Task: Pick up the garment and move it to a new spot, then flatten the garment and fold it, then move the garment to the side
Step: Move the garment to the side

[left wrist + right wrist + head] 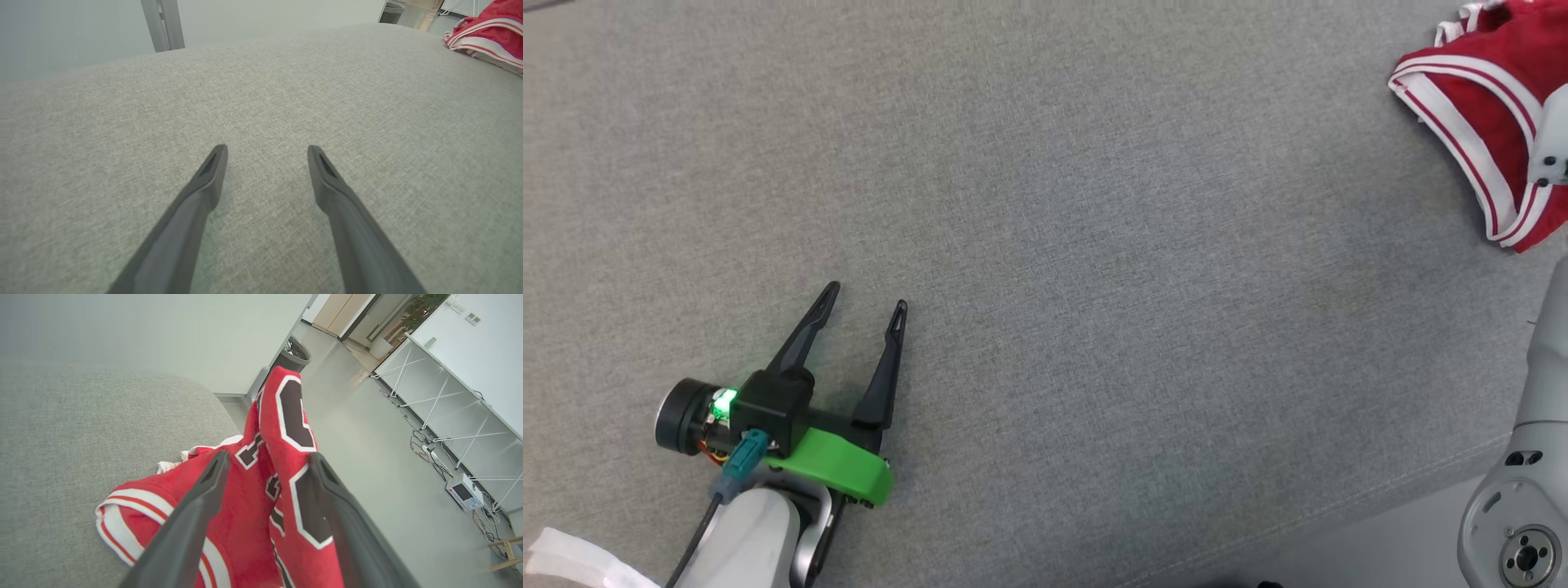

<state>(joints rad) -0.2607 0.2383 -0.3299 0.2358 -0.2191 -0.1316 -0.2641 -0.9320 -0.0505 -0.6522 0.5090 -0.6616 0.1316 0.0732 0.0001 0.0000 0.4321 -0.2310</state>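
Far right | garment [249,506] lengthwise (apparently) inside wide right tool [268,456] | left tool [866,297] wide, empty

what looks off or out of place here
The jersey lies crumpled, not flat, at the far right edge of the cushion. One fold stands up between the open fingers of the right gripper. The left gripper is open over bare cushion. Nothing looks torn or spilled.
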